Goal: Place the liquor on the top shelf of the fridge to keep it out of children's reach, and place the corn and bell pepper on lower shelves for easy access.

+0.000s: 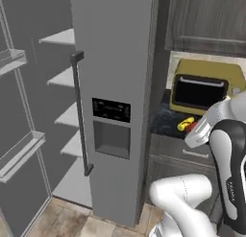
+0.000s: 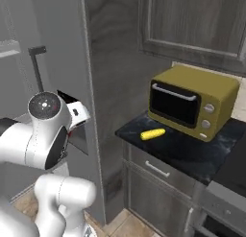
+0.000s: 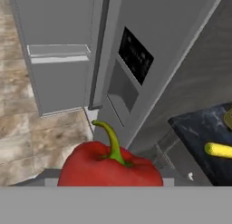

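One item carried: red bell pepper [image 3: 110, 166], seen at 6 o'clock in hand view, jaws part-open around it. Left base view: fridge [image 1: 113, 63] open, lower shelves [image 1: 72, 117] at 9 o'clock; wide swing round door advised. Right base view: corn [image 2: 153, 134] left on counter [image 2: 182, 149], 3 o'clock of arm.

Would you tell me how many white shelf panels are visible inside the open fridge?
5, stacked along the fridge interior's right side in the left base view: top, second, third, fourth, and the lowest. Others may be hidden above the picture.
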